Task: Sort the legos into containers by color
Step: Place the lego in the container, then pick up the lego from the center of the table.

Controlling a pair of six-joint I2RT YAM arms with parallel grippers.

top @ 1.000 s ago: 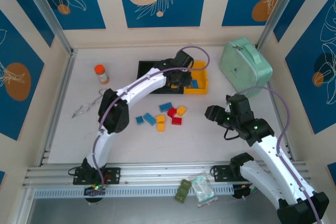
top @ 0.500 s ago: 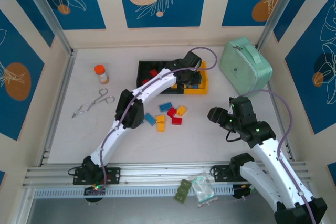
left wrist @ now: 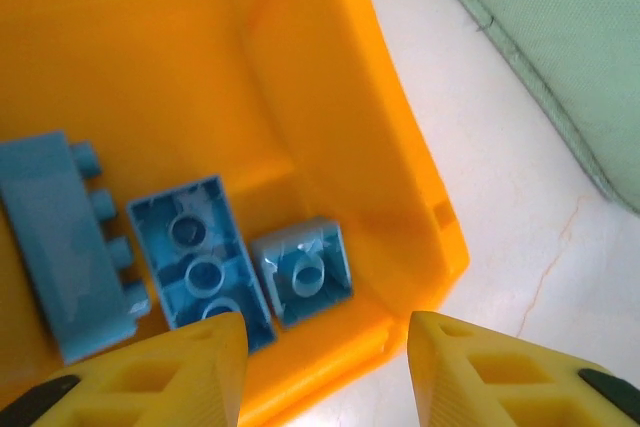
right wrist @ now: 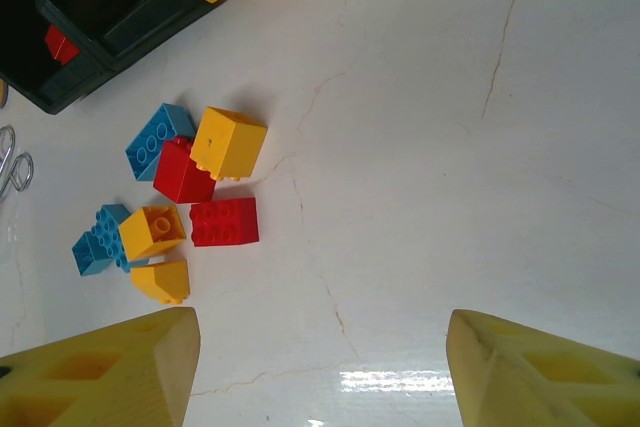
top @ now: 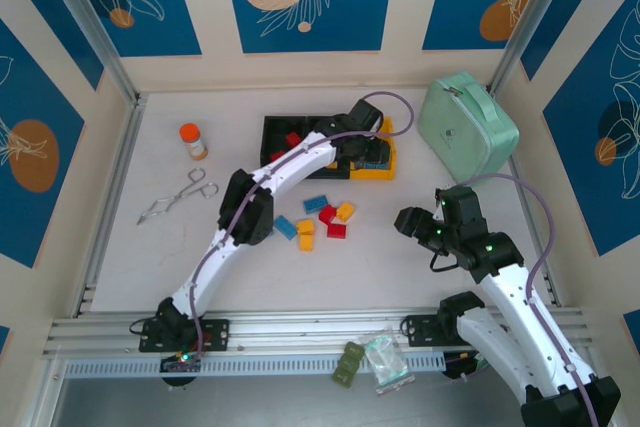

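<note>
My left gripper (left wrist: pixel 328 372) hangs open over the yellow bin (left wrist: pixel 300 77), nothing between its fingers. Three blue legos lie in that bin: a small one (left wrist: pixel 301 272), a longer one upside down (left wrist: pixel 198 250) and one on its side (left wrist: pixel 62 247). From above, the left gripper (top: pixel 368 150) sits over the yellow bin (top: pixel 385 169), with the black bins (top: pixel 275 127) to its left holding red bricks (top: pixel 292 137). Loose red, blue and yellow legos (top: pixel 322 217) lie on the table. My right gripper (top: pixel 408 221) is open above bare table, right of the loose pile (right wrist: pixel 190 187).
A mint-green case (top: pixel 465 127) stands at the back right, close to the yellow bin. An orange-capped bottle (top: pixel 192 141) and metal tongs (top: pixel 177 196) lie at the left. Small packets (top: pixel 375 359) rest on the front rail.
The left arm has shifted a little right over the yellow bin in the last second and is still moving. The right gripper has barely moved.
</note>
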